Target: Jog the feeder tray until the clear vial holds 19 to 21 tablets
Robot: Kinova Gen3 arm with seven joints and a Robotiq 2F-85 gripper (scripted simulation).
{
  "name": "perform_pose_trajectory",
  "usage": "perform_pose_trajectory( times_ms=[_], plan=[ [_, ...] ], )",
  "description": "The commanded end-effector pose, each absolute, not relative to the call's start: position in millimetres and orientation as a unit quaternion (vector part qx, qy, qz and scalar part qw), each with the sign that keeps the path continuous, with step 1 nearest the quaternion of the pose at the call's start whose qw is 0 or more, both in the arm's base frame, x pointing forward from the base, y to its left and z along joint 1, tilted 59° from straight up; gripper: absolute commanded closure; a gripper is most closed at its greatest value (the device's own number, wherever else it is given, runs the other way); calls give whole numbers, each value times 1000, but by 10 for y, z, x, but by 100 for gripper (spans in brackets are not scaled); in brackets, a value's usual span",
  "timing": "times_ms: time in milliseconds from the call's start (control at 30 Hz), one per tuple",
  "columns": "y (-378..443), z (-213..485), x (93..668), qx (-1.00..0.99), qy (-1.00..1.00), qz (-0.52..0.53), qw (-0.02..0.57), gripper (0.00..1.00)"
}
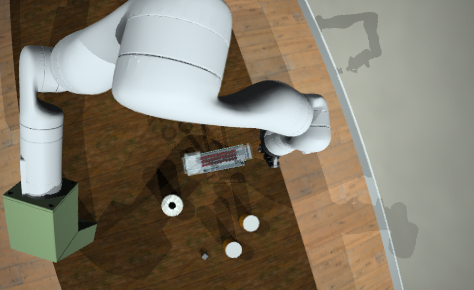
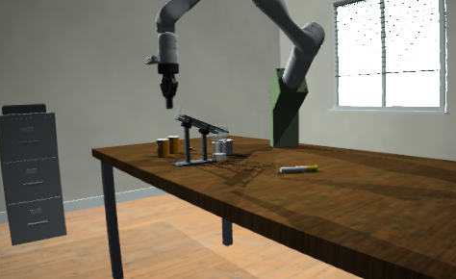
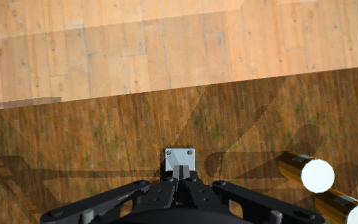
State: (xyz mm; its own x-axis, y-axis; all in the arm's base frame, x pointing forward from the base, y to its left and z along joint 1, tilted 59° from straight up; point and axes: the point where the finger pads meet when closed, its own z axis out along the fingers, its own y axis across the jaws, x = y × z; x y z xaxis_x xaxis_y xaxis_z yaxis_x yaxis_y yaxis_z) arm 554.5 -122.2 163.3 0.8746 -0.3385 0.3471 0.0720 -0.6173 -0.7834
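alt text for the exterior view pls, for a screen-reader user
The robot arm's shut, empty gripper hangs in the air just above the raised end of a tilted feeder tray on a wooden table. Two amber bottles, small vials and a marker also sit there.
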Motion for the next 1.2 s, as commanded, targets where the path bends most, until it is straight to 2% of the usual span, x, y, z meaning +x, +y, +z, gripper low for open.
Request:
perform_pose_trajectory(
  times_ms=[0, 1167],
  plan=[
    [-1174, 1622, 5557, -867, 74, -237, 432, 100],
    [-1046, 1523, 5537, -867, 74, -237, 432, 100]
  ],
)
